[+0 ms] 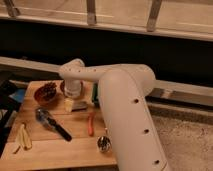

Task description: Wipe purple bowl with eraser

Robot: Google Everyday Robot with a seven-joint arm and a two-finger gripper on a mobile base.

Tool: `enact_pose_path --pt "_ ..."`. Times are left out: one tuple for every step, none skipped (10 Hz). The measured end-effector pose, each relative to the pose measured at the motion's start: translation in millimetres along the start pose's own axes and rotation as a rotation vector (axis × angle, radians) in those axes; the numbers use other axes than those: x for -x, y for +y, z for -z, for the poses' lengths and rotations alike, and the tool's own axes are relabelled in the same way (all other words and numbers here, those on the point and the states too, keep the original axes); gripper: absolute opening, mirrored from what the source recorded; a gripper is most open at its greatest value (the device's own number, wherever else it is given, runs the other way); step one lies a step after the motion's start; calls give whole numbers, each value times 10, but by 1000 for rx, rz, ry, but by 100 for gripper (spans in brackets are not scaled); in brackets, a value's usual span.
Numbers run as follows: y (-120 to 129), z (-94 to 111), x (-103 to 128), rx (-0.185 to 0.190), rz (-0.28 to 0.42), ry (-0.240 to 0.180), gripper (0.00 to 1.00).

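Note:
My gripper (71, 102) hangs below the white wrist (74, 80) over the back middle of the wooden table (55, 150). The eraser (79, 105), a small flat dark grey block, lies at the gripper's tip; I cannot tell whether it is held. The purple bowl (62, 88) shows only as a dark sliver on either side of the wrist, which hides the rest of it. I cannot tell whether the eraser touches the bowl.
An orange-brown bowl with dark fruit (46, 92) stands left of the wrist. A black-handled utensil (52, 123), an orange tool (91, 124), a small metal piece (103, 144) and yellow strips (22, 137) lie in front. My big white forearm (125, 115) covers the table's right side.

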Motion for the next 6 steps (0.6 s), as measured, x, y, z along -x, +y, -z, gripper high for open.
enact_pose_path --pt "-9 -84 -4 11 -13 -21 79" --pt "-18 -142 -10 17 -24 -38 79" --pt "-20 -187 -2 25 -30 -56 79" --pt "7 -245 33 36 -30 -69 79" --pt "24 -283 57 40 -29 -73 79" --pt "26 -313 51 44 -33 -76 79"
